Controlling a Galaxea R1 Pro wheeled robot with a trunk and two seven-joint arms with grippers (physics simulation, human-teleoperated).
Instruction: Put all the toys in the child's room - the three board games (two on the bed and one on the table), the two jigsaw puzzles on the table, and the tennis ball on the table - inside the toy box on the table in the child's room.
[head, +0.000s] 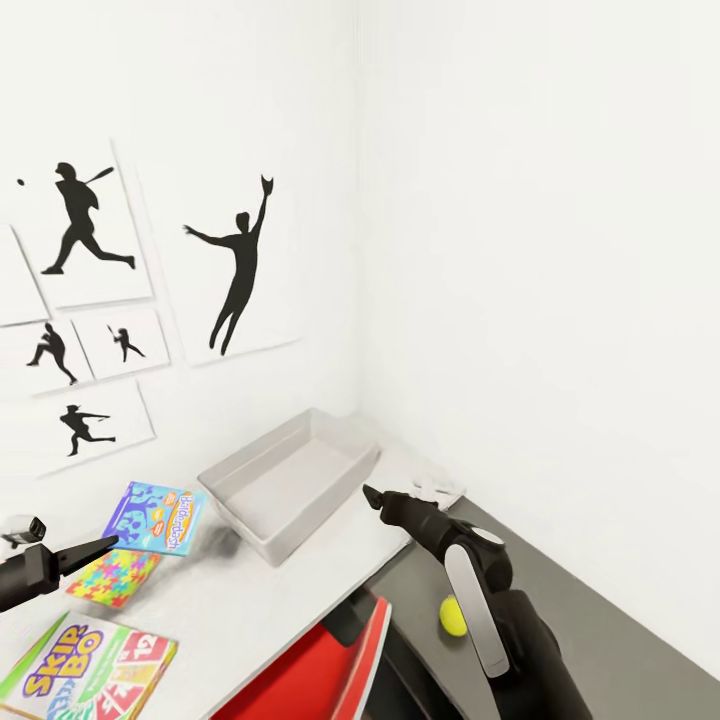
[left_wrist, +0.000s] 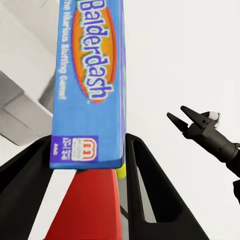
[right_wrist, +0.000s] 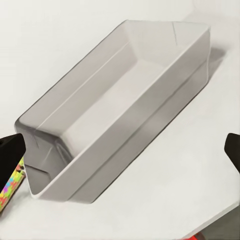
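White walls meet in a corner behind the long desk with a light grey top (head: 300, 600), which steps down on the right to a dark grey section (head: 620, 620). Black sports silhouette pictures (head: 240, 265) hang on the left wall. The light grey, slope-sided toy box (head: 290, 480) sits empty near the corner, with bare desktop in front of it and beside it. The left gripper (head: 105, 545) clamps the blue cartoon "Balderdash" game box (head: 158, 517), held lifted above the multicoloured jigsaw puzzle square (head: 112, 577). The green-yellow-red "Skip-Bo" box (head: 85, 675) lies flat at the near desk edge. The right gripper (head: 372, 497) hovers beside the bin, jaws spread apart and empty. The small yellow-green tennis ball (head: 453, 615) rests on the dark section, next to a red chair (head: 330, 670).
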